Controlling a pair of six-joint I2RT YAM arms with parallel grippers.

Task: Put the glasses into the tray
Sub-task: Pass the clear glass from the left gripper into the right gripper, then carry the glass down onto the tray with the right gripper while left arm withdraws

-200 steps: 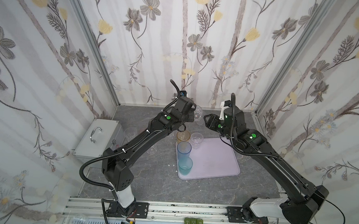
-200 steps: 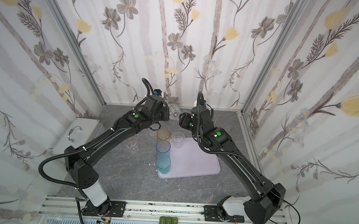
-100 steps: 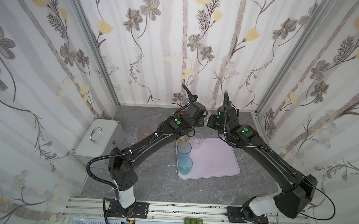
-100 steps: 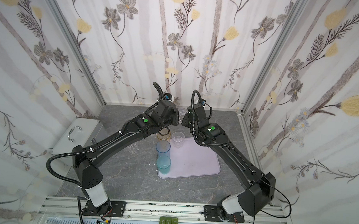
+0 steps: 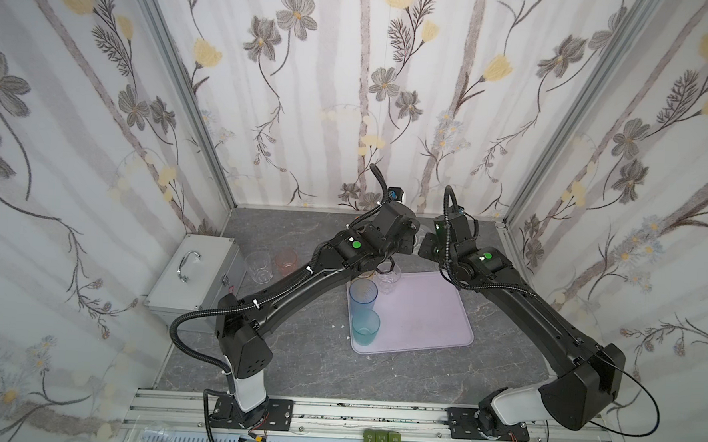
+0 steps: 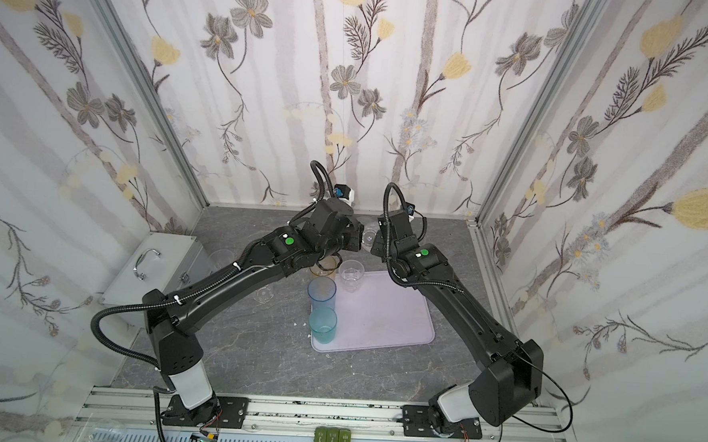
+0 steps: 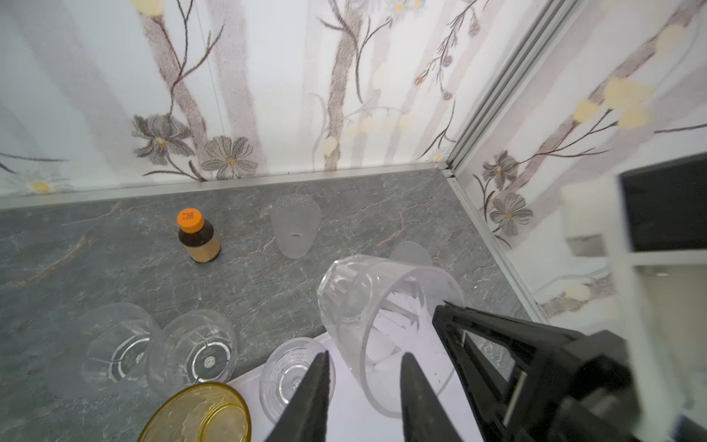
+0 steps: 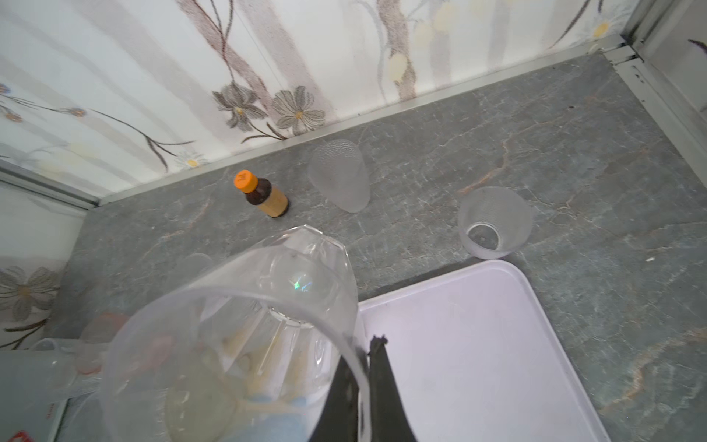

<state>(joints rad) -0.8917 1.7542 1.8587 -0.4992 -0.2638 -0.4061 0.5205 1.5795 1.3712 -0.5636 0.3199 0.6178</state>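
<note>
Handing 1 clear glass [image 8: 229,325] across above the tray's [image 8: 478,344] far edge: pinched at the rim by right gripper [image 8: 363,344], with left gripper [image 7: 366,354] jaws spread, not gripping. Next: righting it, then lowering onto bare tray floor.

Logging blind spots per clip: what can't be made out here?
Both top views: left gripper and right gripper, hidden under their wrists.
In a top view: held glass, only a sliver between the wrists.
In a top view: amber glass, mostly under the left arm.
Right wrist view: pink glass, faint, partly behind the held glass.
</note>
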